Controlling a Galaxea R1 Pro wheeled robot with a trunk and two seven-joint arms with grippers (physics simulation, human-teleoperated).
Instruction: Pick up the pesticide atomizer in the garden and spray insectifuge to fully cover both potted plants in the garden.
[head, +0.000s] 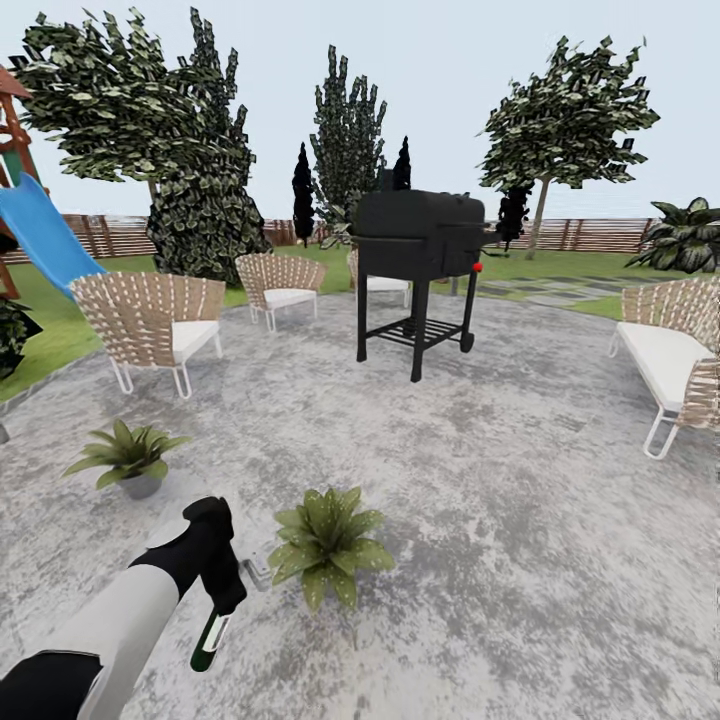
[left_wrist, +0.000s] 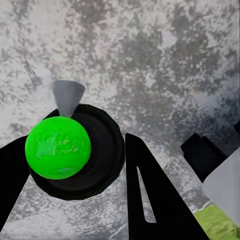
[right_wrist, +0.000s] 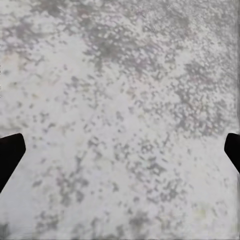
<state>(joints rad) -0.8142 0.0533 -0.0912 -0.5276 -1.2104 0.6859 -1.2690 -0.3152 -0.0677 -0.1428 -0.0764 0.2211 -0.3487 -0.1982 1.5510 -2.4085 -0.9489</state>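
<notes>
Holding the pesticide atomizer (head: 213, 632) in its left gripper (head: 222, 590), the robot has the bottle hanging below the clenched fingers with its long axis close to upright, slightly tilted, over the stone patio (head: 520, 480). In the left wrist view the bottle (left_wrist: 65, 150) sits end-on between the dark fingers (left_wrist: 155, 200), a pale cone at its rim. The nearer potted plant (head: 326, 542) lies just beside the bottle at about 2 o'clock from it; the second potted plant (head: 128, 458) stands farther off at about 11 o'clock. The left arm is clearly the nearer one to both. The right gripper (right_wrist: 120, 150) looks spread wide, fingertips at the frame edges, nothing between them. Pale insectifuge specks can be made out on the nearer plant's leaves.
</notes>
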